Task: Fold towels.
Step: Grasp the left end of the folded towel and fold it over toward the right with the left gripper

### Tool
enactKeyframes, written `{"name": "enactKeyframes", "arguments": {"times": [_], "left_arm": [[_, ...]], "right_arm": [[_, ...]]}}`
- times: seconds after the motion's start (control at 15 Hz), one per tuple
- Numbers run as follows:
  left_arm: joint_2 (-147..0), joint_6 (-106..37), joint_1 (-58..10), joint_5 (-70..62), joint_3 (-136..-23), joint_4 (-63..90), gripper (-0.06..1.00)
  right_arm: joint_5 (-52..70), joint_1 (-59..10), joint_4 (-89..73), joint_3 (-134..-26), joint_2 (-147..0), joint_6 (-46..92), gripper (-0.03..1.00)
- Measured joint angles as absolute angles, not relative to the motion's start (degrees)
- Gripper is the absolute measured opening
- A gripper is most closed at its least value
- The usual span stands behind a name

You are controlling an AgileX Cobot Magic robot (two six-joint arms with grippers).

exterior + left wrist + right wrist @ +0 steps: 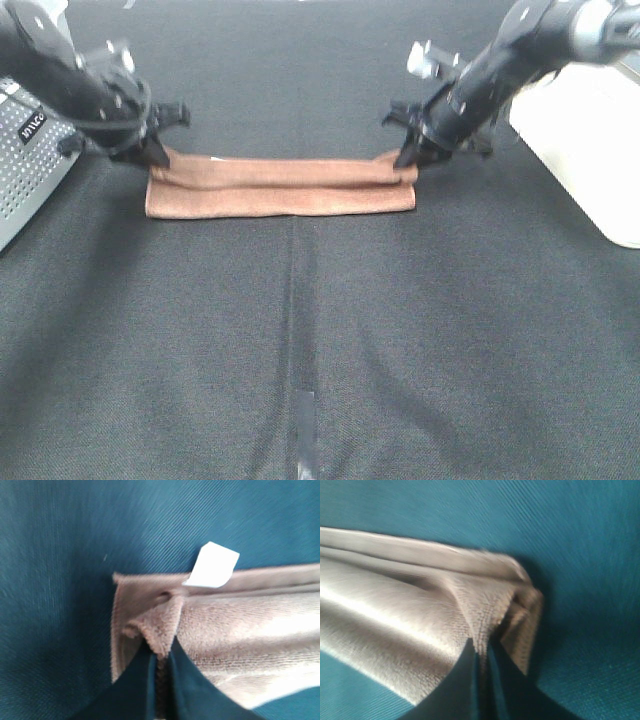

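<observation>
The reddish-brown towel [280, 186] lies as a long narrow folded strip across the far middle of the black table. My left gripper [155, 155] is shut on its far left corner; in the left wrist view the fingers [132, 690] pinch a raised fold of towel [240, 625] beside the small white tag [212, 566]. My right gripper [408, 157] is shut on the far right corner; in the right wrist view the fingers [460, 685] pinch a bunched fold of towel [395, 615]. Both held corners sit slightly above the layers below.
A grey perforated box [28, 160] stands at the left edge, close behind the left arm. A white container [590, 150] stands at the right edge next to the right arm. A strip of tape [305, 420] marks the cloth near the front.
</observation>
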State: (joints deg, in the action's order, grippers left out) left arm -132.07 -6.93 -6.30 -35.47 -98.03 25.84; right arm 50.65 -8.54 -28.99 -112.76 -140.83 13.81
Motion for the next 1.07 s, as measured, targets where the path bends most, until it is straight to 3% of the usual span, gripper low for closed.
{"name": "enactKeyframes", "arguments": {"times": [0.13,0.27,0.33,0.4,0.53,0.8,1.07], "left_arm": [[-132.5,-6.9,-6.3,-35.5,-98.0,25.8,0.31],[-132.5,-6.9,-6.3,-35.5,-98.0,25.7,0.72],[-132.5,-6.9,-6.3,-35.5,-98.0,25.7,0.72],[-132.5,-6.8,-6.3,-35.5,-98.0,25.7,0.80],[-132.4,-6.8,-6.3,-35.6,-98.0,25.7,0.85],[-134.2,-5.6,-6.3,-36.1,-98.0,26.6,0.85],[-135.7,-5.6,-6.3,-35.5,-98.5,31.5,0.76]], "right_arm": [[50.2,-8.5,-27.6,-112.8,-141.1,12.5,0.25],[50.6,-8.5,-27.2,-112.8,-141.1,12.5,0.70],[50.6,-8.5,-27.2,-112.8,-141.1,12.5,0.70],[51.0,-8.5,-27.1,-112.8,-140.8,12.5,0.79],[52.1,-8.5,-27.0,-112.8,-140.0,12.5,0.86],[52.9,-8.5,-27.0,-113.3,-138.5,12.5,0.87],[53.3,-8.5,-27.0,-113.3,-138.5,12.5,0.87]]}}
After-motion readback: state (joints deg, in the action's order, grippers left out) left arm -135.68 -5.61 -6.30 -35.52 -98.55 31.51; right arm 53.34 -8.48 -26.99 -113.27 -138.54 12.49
